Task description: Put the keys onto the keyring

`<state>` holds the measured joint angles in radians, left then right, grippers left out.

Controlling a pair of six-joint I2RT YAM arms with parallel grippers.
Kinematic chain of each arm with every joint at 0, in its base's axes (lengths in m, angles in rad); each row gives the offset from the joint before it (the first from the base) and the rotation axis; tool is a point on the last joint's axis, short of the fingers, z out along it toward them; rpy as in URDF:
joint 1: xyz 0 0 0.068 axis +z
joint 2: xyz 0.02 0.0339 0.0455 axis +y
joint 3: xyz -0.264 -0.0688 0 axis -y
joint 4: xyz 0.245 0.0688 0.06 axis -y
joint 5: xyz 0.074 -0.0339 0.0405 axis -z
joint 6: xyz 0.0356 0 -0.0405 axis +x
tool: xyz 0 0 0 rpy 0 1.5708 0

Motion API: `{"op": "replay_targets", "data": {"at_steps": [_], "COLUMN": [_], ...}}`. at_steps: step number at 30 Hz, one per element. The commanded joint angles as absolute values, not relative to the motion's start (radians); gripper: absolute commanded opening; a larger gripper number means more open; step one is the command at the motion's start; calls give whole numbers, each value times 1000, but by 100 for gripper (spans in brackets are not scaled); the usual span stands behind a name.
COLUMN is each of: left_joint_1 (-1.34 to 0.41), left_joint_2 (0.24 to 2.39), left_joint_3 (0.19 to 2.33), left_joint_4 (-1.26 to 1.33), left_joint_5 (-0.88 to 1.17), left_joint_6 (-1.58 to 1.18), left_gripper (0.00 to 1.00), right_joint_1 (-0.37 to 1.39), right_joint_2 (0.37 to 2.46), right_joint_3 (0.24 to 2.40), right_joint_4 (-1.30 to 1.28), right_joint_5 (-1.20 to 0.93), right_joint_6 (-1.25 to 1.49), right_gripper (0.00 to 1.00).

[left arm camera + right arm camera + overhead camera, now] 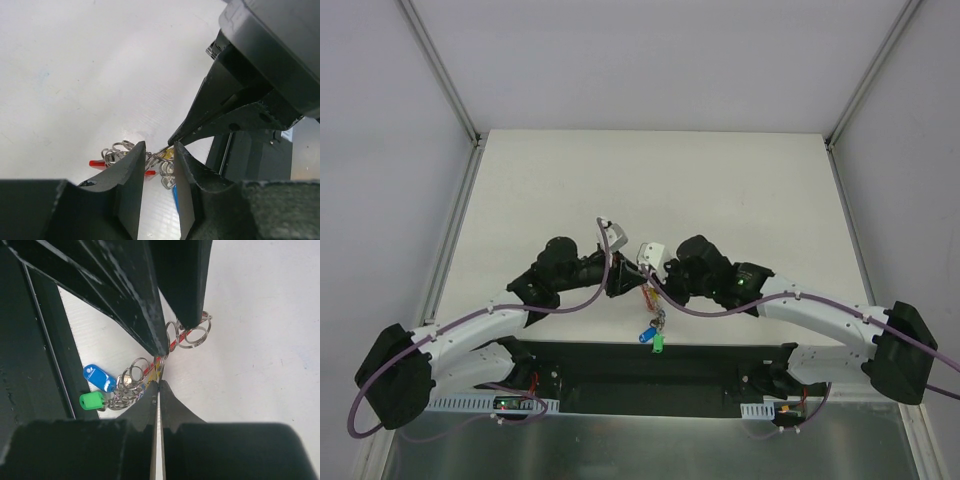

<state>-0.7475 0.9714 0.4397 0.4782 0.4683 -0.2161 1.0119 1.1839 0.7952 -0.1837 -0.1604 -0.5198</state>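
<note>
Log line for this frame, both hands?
left hand: open | right hand: shut, tips at keys | keys: bunched between both hands

We see the small silver metal keys bunched tightly on thin rings: a blue-capped key just beside a green-capped key, a yellow-capped key a little apart. The red-banded metal keyring shows among those rings, mostly hidden.

Wide open over the far half of the table, with room to pass from either side there. Crowded at centre by the left gripper and right gripper, tip to tip right over the keys. Hemmed on the near side by the black base plate.
</note>
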Motion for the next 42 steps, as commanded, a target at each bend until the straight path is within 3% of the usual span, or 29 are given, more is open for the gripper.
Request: {"op": "replay_targets", "data": {"at_steps": [1, 11, 14, 26, 42], "left_joint_1": [-758, -749, -741, -673, -672], "left_joint_2": [1032, 1144, 1161, 1160, 1147], "left_joint_3": [523, 563, 558, 414, 347], "left_joint_4": [304, 302, 339, 672, 790], "left_joint_5": [574, 644, 637, 765, 887], "left_joint_6": [-72, -11, -18, -121, 294], "left_gripper": [26, 24, 31, 43, 61], "right_joint_1": [1008, 1003, 1003, 971, 965], "right_joint_2": [1207, 1212, 1210, 1187, 1190], "right_joint_3": [867, 867, 864, 833, 850], "right_joint_4": [-225, -230, -229, -195, -230], "right_joint_5": [-202, -229, -235, -267, -324], "right_joint_6": [-561, -566, -566, -561, -595], "right_gripper": [1, 1, 1, 1, 1]}}
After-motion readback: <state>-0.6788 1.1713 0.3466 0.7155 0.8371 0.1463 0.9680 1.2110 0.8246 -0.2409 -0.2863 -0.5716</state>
